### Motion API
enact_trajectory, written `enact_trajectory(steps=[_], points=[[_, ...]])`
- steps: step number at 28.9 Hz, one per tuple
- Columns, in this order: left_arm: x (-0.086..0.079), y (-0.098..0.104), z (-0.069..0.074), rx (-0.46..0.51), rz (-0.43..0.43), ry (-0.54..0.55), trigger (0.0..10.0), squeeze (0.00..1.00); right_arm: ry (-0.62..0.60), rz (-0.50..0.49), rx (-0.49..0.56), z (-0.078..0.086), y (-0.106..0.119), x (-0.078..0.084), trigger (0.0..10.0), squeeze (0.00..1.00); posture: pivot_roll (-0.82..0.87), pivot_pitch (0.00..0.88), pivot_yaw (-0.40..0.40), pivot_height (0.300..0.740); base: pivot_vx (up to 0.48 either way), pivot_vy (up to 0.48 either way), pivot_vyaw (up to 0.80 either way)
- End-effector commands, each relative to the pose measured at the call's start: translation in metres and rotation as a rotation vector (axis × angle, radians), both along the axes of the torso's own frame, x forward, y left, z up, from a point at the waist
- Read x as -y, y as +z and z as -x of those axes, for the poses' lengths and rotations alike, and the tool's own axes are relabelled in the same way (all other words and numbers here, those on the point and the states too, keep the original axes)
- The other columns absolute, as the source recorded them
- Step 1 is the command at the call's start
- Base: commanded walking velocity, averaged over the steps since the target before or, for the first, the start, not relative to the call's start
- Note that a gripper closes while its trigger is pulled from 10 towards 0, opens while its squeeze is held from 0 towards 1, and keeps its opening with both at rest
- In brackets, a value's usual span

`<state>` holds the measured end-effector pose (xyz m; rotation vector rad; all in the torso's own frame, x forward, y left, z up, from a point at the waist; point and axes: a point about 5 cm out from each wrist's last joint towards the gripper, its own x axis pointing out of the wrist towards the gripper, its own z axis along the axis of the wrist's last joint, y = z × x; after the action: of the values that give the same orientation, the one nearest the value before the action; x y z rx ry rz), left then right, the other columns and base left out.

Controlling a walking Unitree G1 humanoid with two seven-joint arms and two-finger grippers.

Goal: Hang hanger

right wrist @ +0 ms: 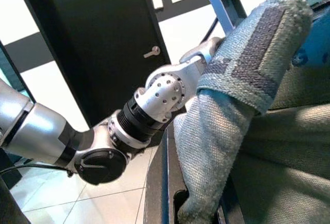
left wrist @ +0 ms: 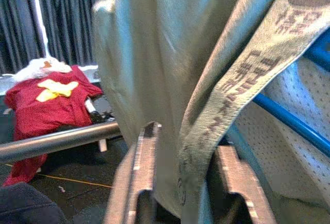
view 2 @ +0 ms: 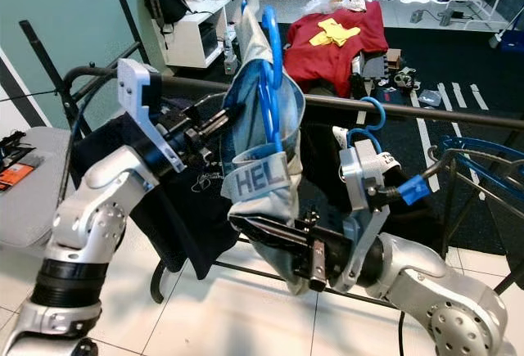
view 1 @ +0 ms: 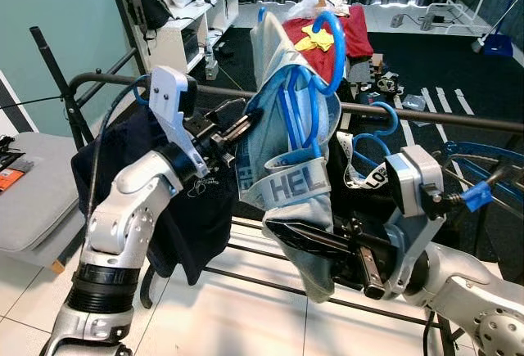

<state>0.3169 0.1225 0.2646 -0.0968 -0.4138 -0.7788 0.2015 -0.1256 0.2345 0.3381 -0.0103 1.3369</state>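
Both grippers are gripping the grey shorts [view 1: 299,168].
Your left gripper [view 1: 246,124] is pinching the fabric (blue hanger [view 1: 315,78] inside) at the rail [view 1: 442,117], and your right gripper is pinching it lower down.

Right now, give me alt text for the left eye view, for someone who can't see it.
Two robot hands hold a blue hanger with a grey garment at a metal rail: the left hand at the cloth's side, the right hand gripping its lower part. A dark garment hangs on the rail's left.

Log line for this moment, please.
phase: hanging | left tool: gripping grey garment | right tool: gripping garment bottom | blue hanger: hook above rail, unhooked
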Motion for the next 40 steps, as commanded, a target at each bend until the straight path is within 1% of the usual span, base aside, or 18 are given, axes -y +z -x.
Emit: enact_trajectory(steps=[1, 6, 9, 10, 12, 15, 18, 22, 27, 28, 30, 31, 32, 33, 35, 36, 38, 40], points=[[-0.012, 0.003, -0.004, 0.013, -0.016, 0.048, 0.0, 0.0, -0.013, 0.011, 0.023, 0.002, 0.003, 0.002, 0.0, 0.0, -0.09, 0.028, 0.015, 0.74, 0.0, 0.0, 0.0], [-0.018, 0.005, -0.007, 0.024, -0.021, 0.086, 0.0, 0.0, -0.033, 0.038, 0.011, 0.001, 0.0, 0.005, 0.0, 0.0, -0.1, 0.027, 0.015, 0.74, 0.0, 0.0, 0.0], [-0.026, 0.012, -0.012, 0.05, -0.006, 0.154, 0.0, 0.0, 0.005, 0.185, -0.089, 0.009, -0.025, 0.002, 0.0, 0.0, -0.1, 0.026, 0.013, 0.74, 0.0, 0.0, 0.0], [-0.026, 0.012, -0.012, 0.05, -0.006, 0.154, 0.0, 0.0, 0.005, 0.185, -0.089, 0.009, -0.025, 0.002, 0.0, 0.0, -0.1, 0.026, 0.013, 0.74, 0.0, 0.0, 0.0], [-0.027, 0.014, -0.013, 0.058, -0.003, 0.165, 0.0, 0.0, 0.026, 0.24, -0.129, 0.014, -0.035, 0.001, 0.0, 0.0, -0.1, 0.026, 0.013, 0.74, 0.0, 0.0, 0.0], [-0.025, 0.02, -0.013, 0.073, 0.01, 0.146, 0.0, 0.0, 0.055, 0.367, -0.225, 0.026, -0.058, -0.001, 0.0, 0.0, -0.1, 0.025, 0.011, 0.74, 0.0, 0.0, 0.0], [-0.023, 0.019, -0.013, 0.071, 0.009, 0.131, 0.0, 0.0, 0.079, 0.394, -0.25, 0.032, -0.064, -0.004, 0.0, 0.0, -0.11, 0.024, 0.013, 0.74, 0.0, 0.0, 0.0], [-0.022, 0.017, -0.015, 0.066, 0.001, 0.133, 0.0, 0.0, 0.08, 0.388, -0.244, 0.033, -0.063, -0.005, 0.0, 0.0, -0.11, 0.023, 0.016, 0.74, 0.0, 0.0, 0.0], [-0.027, 0.009, -0.021, 0.037, -0.043, 0.187, 0.0, 0.0, 0.106, 0.316, -0.181, 0.038, -0.046, -0.003, 0.0, 0.0, -0.11, 0.026, 0.022, 0.74, 0.0, 0.0, 0.0], [-0.033, 0.003, -0.027, 0.012, -0.093, 0.238, 0.0, 0.0, 0.108, 0.275, -0.138, 0.039, -0.036, -0.001, 0.0, 0.0, -0.12, 0.026, 0.027, 0.74, 0.0, 0.0, 0.0], [-0.033, 0.003, -0.027, 0.012, -0.093, 0.238, 0.0, 0.0, 0.108, 0.275, -0.138, 0.039, -0.036, -0.001, 0.0, 0.0, -0.12, 0.026, 0.027, 0.74, 0.0, 0.0, 0.0], [-0.04, -0.003, -0.031, -0.009, -0.135, 0.287, 0.0, 0.0, 0.091, 0.255, -0.104, 0.039, -0.029, 0.001, 0.0, 0.0, -0.13, 0.027, 0.03, 0.74, 0.0, 0.0, 0.0], [-0.04, -0.003, -0.031, -0.009, -0.135, 0.287, 0.0, 0.0, 0.091, 0.255, -0.104, 0.039, -0.029, 0.001, 0.0, 0.0, -0.13, 0.027, 0.03, 0.74, 0.0, 0.0, 0.0], [-0.05, -0.01, -0.038, -0.034, -0.197, 0.368, 0.0, 0.0, 0.073, 0.245, -0.081, 0.038, -0.025, 0.003, 0.0, 0.0, -0.13, 0.028, 0.037, 0.74, 0.0, 0.0, 0.0], [-0.05, -0.01, -0.038, -0.034, -0.197, 0.368, 0.0, 0.0, 0.073, 0.245, -0.081, 0.038, -0.025, 0.003, 0.0, 0.0, -0.13, 0.028, 0.037, 0.74, 0.0, 0.0, 0.0], [-0.066, -0.014, -0.044, -0.058, -0.243, 0.464, 0.0, 0.0, 0.058, 0.241, -0.071, 0.038, -0.023, 0.005, 0.0, 0.0, -0.13, 0.029, 0.042, 0.74, 0.0, 0.0, 0.0], [-0.066, -0.014, -0.044, -0.058, -0.243, 0.464, 0.0, 0.0, 0.058, 0.241, -0.071, 0.038, -0.023, 0.005, 0.0, 0.0, -0.13, 0.029, 0.042, 0.74, 0.0, 0.0, 0.0], [-0.093, -0.011, -0.049, -0.063, -0.282, 0.619, 0.0, 0.0, 0.066, 0.245, -0.077, 0.043, -0.023, 0.005, 0.0, 0.0, -0.13, 0.03, 0.045, 0.74, 0.0, 0.0, 0.0]])
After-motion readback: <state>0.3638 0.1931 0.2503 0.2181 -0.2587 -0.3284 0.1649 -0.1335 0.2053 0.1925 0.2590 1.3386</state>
